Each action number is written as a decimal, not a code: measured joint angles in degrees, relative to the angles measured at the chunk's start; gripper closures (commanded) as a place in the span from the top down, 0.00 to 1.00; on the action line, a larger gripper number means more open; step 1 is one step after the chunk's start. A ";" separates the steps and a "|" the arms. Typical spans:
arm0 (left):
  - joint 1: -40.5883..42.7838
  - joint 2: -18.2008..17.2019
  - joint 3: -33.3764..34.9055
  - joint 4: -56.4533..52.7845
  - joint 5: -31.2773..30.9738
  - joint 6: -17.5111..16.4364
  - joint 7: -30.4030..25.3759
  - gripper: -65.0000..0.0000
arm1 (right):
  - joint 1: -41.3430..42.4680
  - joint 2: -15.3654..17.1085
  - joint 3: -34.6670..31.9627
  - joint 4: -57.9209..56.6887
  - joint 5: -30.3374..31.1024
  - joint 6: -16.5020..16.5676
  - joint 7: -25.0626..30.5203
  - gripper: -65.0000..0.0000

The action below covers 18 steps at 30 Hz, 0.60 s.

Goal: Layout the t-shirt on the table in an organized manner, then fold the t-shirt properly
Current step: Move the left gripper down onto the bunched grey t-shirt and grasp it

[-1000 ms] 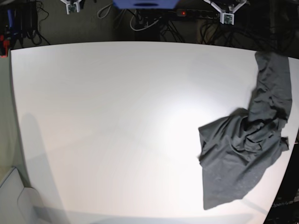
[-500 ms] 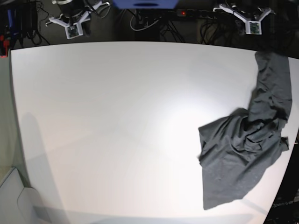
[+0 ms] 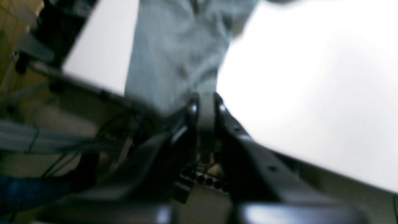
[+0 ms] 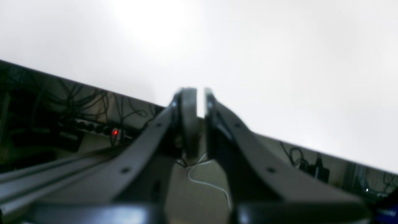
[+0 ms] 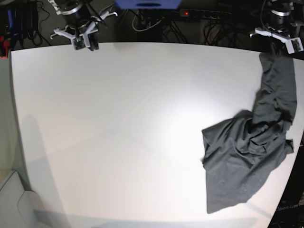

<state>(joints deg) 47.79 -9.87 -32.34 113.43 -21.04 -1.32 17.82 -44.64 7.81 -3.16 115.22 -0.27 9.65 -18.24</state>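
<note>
The dark grey t-shirt [image 5: 249,152] lies crumpled on the right side of the white table [image 5: 118,118], with a long strip [image 5: 278,80] running up to the far right corner. In the left wrist view my left gripper [image 3: 205,104] is shut and empty, hanging just behind the table's far edge, with the t-shirt [image 3: 177,46] right in front of it. My right gripper [image 4: 200,102] hovers at the far left edge of the table [image 4: 248,46], its fingers a narrow gap apart with nothing between them. It is far from the shirt.
Cables and a power strip [image 5: 199,14] lie on the dark floor behind the table. The shirt's right side reaches the table's right edge [image 5: 297,142]. A pale object [image 5: 12,199] sits off the near left corner.
Both arms have come forward from behind the table to its far edge, the left one to the shirt's far corner. The right gripper's fingers have parted slightly. The shirt has not moved.
</note>
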 measured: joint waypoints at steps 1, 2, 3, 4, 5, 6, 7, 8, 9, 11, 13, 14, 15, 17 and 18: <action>-1.40 -0.07 -1.01 0.26 -0.13 0.02 2.62 0.18 | 0.59 0.00 -0.04 0.02 0.04 0.00 0.13 0.22; -2.95 -0.11 -2.27 0.28 -0.46 0.00 5.27 0.27 | 1.05 0.00 -0.28 0.04 0.02 -0.02 0.52 0.26; -4.24 0.00 -3.41 0.28 -0.22 0.13 7.69 0.34 | 1.25 0.02 -0.79 0.09 -0.02 -0.04 0.44 0.29; -5.88 0.24 -4.70 0.24 -0.15 0.22 10.27 0.41 | 1.42 0.11 -1.36 0.09 -0.15 -0.02 0.17 0.32; -7.19 0.31 -5.53 0.24 -0.07 0.26 11.93 0.46 | 1.60 0.02 -1.86 0.09 -0.09 0.00 0.02 0.34; -8.74 0.39 -6.36 0.24 -0.09 0.46 13.60 0.50 | 1.79 -0.15 -2.19 0.07 0.07 -0.02 0.00 0.36; -10.64 0.39 -7.06 0.24 -0.28 0.28 15.23 0.52 | 2.14 -0.26 -2.23 0.07 0.09 0.02 0.11 0.38; -12.20 0.33 -7.63 0.24 -0.26 -1.11 15.87 0.52 | 2.45 -0.22 -2.21 0.07 0.04 0.02 0.20 0.39; -13.62 0.17 -8.35 0.26 -0.44 -3.39 16.63 0.52 | 2.89 -0.22 -2.10 0.07 0.02 0.00 0.04 0.39; -16.74 0.13 -9.49 0.24 -0.35 -7.13 18.84 0.52 | 4.09 -0.24 -2.12 0.07 0.02 0.00 -0.24 0.39; -20.37 0.31 -10.99 0.20 0.11 -9.75 22.12 0.52 | 5.46 -0.24 -2.14 0.07 0.02 0.00 -2.08 0.39; -22.32 0.28 -11.67 0.17 0.07 -10.47 23.63 0.52 | 6.16 -0.22 -2.14 0.07 0.02 0.00 -3.34 0.39; -24.68 0.22 -12.50 0.11 0.15 -10.88 25.92 0.52 | 7.04 -0.22 -2.12 0.04 0.00 0.02 -4.81 0.39; -28.44 0.17 -14.27 -0.07 0.17 -11.15 28.89 0.52 | 8.55 -0.22 -2.12 0.02 0.04 0.00 -6.14 0.39; -30.12 0.17 -15.17 -0.28 0.17 -11.21 30.47 0.52 | 9.20 -0.24 -2.14 0.02 0.04 0.00 -6.91 0.39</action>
<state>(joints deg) 17.67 -9.69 -47.51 113.14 -20.86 -12.53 48.29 -35.44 7.57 -5.30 115.24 -0.23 9.65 -25.15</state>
